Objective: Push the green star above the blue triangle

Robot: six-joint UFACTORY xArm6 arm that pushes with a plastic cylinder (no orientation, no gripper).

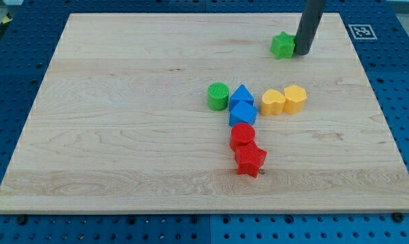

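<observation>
Green star-shaped plastic block (283,45), ridged and lying flat near the wooden board's (123,135) top right, touches my tip (303,52) on its right; blue triangle (241,93) sits well below.

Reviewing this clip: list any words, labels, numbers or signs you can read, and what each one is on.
No readable words, brand names or numbers in this view.
One sign only: a black-and-white square fiducial marker on the blue table, just off the wooden board's corner in the view's top right; it is a pattern, not text.
The coloured blocks and the rod carry no markings that I can see.
</observation>
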